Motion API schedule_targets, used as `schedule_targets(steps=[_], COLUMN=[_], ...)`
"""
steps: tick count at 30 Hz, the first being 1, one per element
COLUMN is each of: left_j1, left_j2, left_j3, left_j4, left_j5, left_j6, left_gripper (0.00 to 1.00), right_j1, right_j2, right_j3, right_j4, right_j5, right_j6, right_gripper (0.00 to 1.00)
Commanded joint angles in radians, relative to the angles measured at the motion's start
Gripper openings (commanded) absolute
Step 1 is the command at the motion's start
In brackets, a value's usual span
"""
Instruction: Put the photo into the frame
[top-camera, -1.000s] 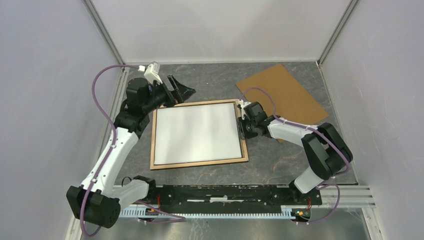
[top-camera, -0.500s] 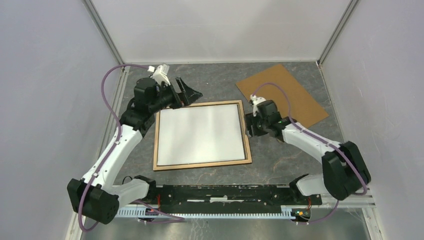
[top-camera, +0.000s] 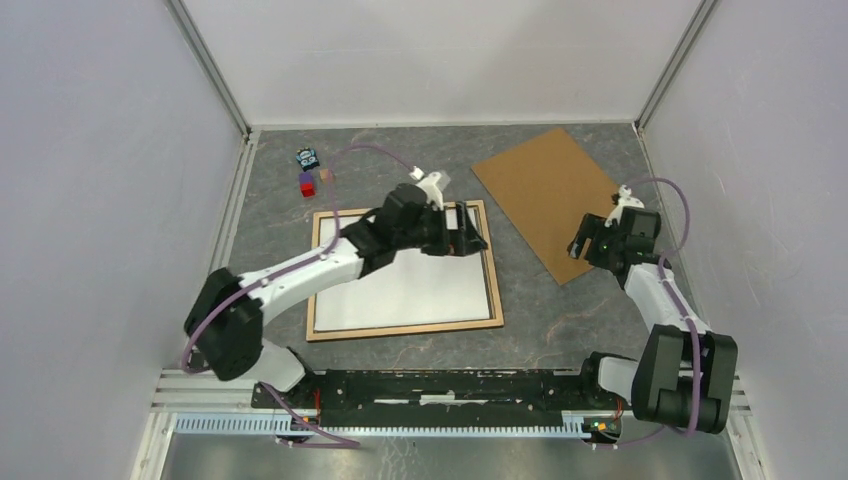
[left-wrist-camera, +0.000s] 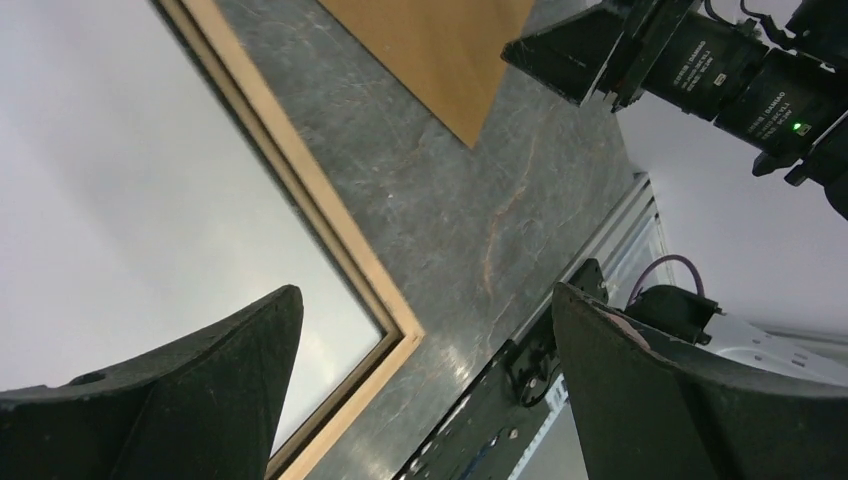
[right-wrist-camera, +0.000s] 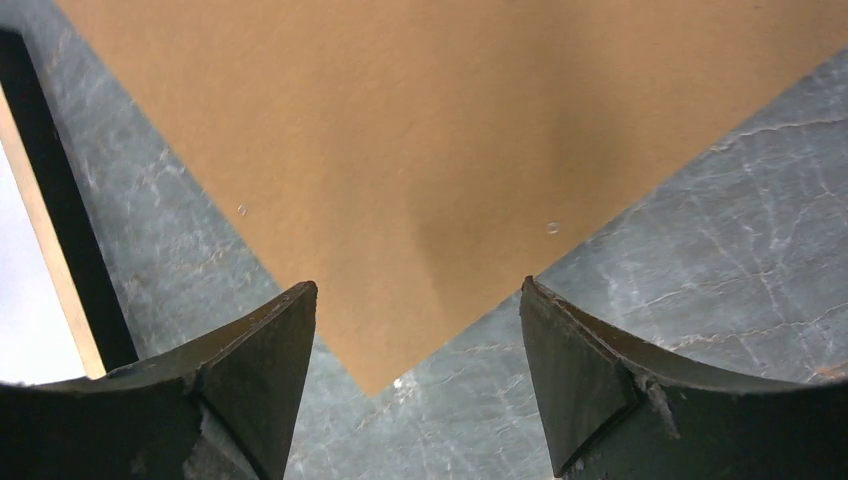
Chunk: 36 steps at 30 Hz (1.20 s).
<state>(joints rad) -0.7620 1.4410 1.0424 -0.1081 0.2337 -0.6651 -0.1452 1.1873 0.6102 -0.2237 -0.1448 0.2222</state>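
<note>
Light brown wood, in narrow straight rails, makes up the frame (top-camera: 405, 329). It lies flat and back-up on the grey marbled table (top-camera: 560, 320), its long axis running left to right with a slight skew. Inside the rails lies the photo (top-camera: 420, 290), a thin smooth sheet with its plain white side up and its long edges parallel to the frame's. A flat brown cardboard board (top-camera: 545, 190) lies to the right, turned diagonally. The left gripper (top-camera: 468, 240) hangs over the frame's far right part, jaws spread fully wide and holding nothing. The right gripper (right-wrist-camera: 417, 288) hovers above the board's near corner, jaws well apart, empty
</note>
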Motion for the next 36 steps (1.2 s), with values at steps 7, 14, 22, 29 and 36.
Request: schedule_targets(steps=[7,14,22,29,36], left_j1=[-0.153,-0.199,-0.227,-0.227,-0.234], left_j2=[0.43,0.653,0.733,0.725,0.674], left_j3=[0.196,0.37,0.364,0.292,0.186], left_j4=[0.485,0.531,0.587,0.685,0.753], left_j5=[-0.199,-0.314,-0.5,-0.506,-0.517], left_j6=[-0.342,-0.422,-0.484,-0.366,-0.309], left_gripper=[0.98,0.98,0.98,0.98,0.99], right_j1=[-0.166,-0.167,-0.16,-0.042,-0.027], right_j2=[0.129,0.234,0.264,0.163,0.067], right_j3=[-0.059,-0.031,-0.092,-0.216,-0.143], right_j4=[0.308,0.364,0.406,0.409,0.284], right_j5=[-0.237,-0.207,-0.231,-0.252,-0.132], right_j6=[0.143,0.139,0.16,0.189,0.143], right_gripper=[0.77,0.77,0.74,0.73,0.75])
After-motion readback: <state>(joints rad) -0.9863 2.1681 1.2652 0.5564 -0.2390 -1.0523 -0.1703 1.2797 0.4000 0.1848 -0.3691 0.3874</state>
